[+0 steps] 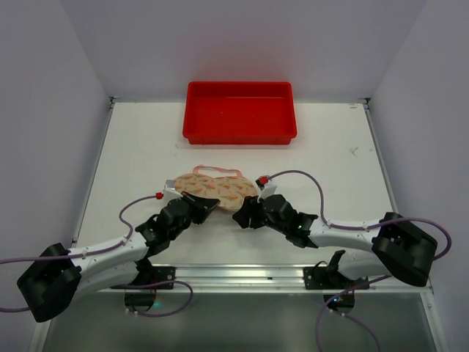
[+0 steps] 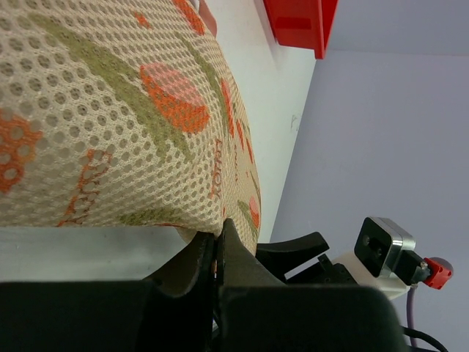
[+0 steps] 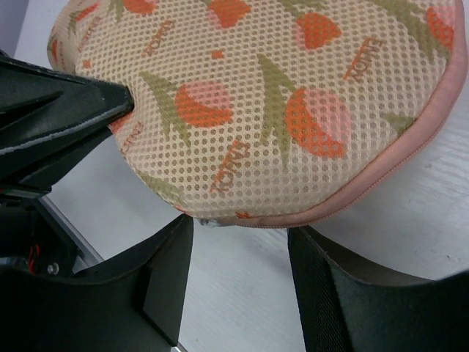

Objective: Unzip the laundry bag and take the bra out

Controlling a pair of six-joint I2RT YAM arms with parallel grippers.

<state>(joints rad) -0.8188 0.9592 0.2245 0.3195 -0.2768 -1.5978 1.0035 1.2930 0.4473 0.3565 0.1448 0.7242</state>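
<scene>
Peach mesh laundry bag [image 1: 212,187] lies on the desk [image 1: 330,191]. My left gripper [image 2: 218,246] is closed at its near edge. My right gripper [image 3: 240,242] has its jaws apart just beside it.

Fixed overhead camera, above and behind the robot, looks down the whole table [image 1: 146,147] to the red tray [image 1: 239,136] at its far edge. Each wrist camera sits low and very close, facing the laundry bag [image 1: 218,188] from opposite sides. Its printed mesh fills both wrist views and is shared by all three.
</scene>
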